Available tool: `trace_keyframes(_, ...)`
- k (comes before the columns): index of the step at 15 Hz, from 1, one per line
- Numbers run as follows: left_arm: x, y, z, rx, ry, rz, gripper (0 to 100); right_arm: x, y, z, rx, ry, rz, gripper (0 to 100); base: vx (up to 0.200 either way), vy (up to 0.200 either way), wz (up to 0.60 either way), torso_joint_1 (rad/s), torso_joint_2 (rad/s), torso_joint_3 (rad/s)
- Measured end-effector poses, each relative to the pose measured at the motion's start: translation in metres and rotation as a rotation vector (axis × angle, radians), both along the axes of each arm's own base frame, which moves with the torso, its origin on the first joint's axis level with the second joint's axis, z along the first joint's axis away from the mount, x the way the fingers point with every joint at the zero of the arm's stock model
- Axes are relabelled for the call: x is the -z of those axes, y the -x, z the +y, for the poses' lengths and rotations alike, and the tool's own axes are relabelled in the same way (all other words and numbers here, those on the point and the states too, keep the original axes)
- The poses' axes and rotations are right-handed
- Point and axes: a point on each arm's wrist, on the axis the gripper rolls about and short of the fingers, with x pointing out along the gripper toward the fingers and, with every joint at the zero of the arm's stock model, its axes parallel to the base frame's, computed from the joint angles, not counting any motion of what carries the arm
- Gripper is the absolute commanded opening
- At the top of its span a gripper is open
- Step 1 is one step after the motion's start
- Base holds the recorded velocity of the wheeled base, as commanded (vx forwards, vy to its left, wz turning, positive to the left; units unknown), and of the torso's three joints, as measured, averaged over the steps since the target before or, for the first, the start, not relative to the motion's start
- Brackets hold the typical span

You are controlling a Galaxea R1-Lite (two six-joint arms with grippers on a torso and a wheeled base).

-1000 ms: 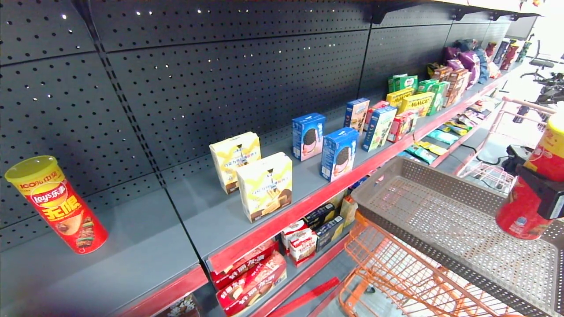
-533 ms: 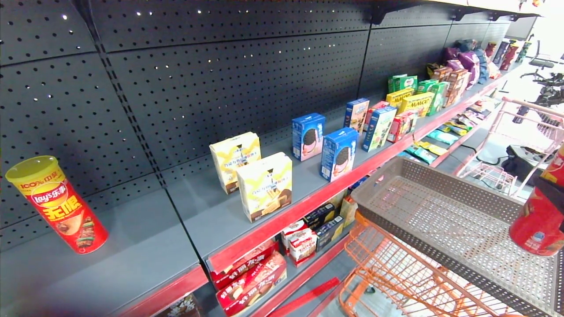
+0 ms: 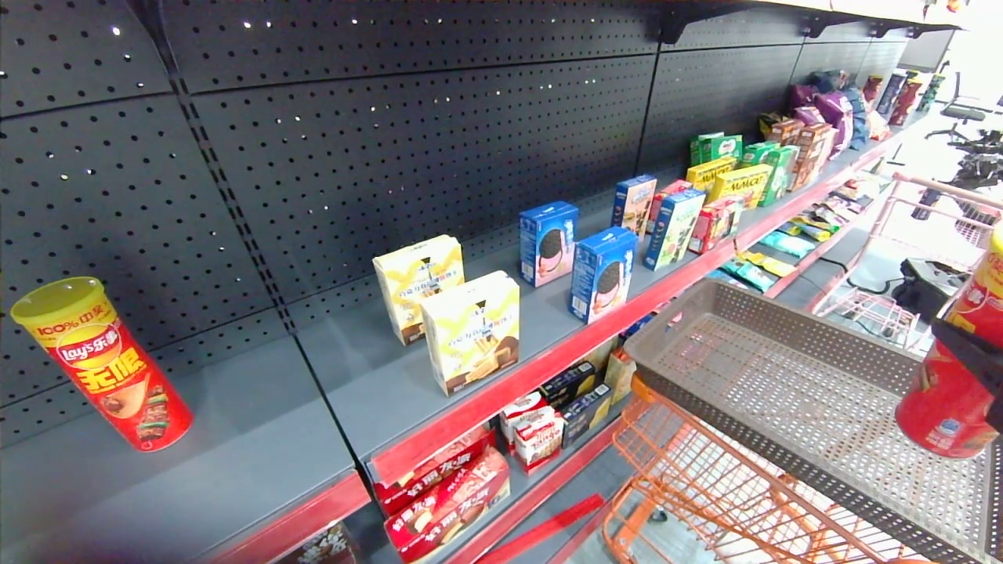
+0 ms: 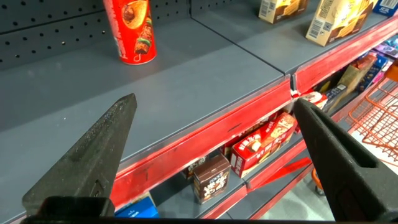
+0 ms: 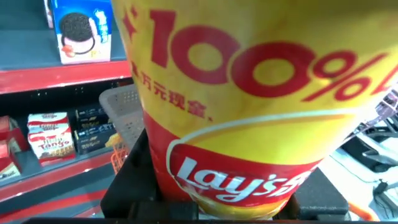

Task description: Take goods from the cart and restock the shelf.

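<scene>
1. Right gripper: clamped around the middle of a red cardboard chip canister with a yellow top. The right wrist view shows the tube's red body seated between the black jaws.
2. Held canister: upright, slightly tilted, at the right edge of the head view, over the grey perforated plastic tray that sits on the orange wire cart. Whether its base touches the tray cannot be told.
3. Left gripper: fingers spread wide and empty, in front of the red front edge of the grey metal shelf.
4. Matching red-and-yellow canister: stands on the shelf's left bay, with bare board around it.
5. Yellow-and-white snack boxes and blue biscuit boxes: stand in the next bay, well apart from the held canister.
6. Step in hand, as judged: carry to the shelf. Lift clear of the tray rim, keep the tube upright, travel in front of the boxes, set down just beside its twin, and release only once the base sits flat.
</scene>
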Motion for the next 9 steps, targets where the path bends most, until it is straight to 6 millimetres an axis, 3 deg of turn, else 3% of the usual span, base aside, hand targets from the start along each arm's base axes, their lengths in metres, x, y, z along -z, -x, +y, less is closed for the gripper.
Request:
trace_keyframes(1,0.0000,0.0000,0.0000,0.001,0.000,0.000,100,0.0014,0.0005,0.0000,0.000,0.001,0.004,0,0.000,0.000,0.00,0.000,0.00,0.000)
trace_keyframes(9,0.0000,0.0000,0.0001,-0.002,0.003,0.000,100,0.0092,0.0037,0.0035,-0.029,0.002,0.022,0,0.000,0.000,0.60,0.002,0.00,0.003)
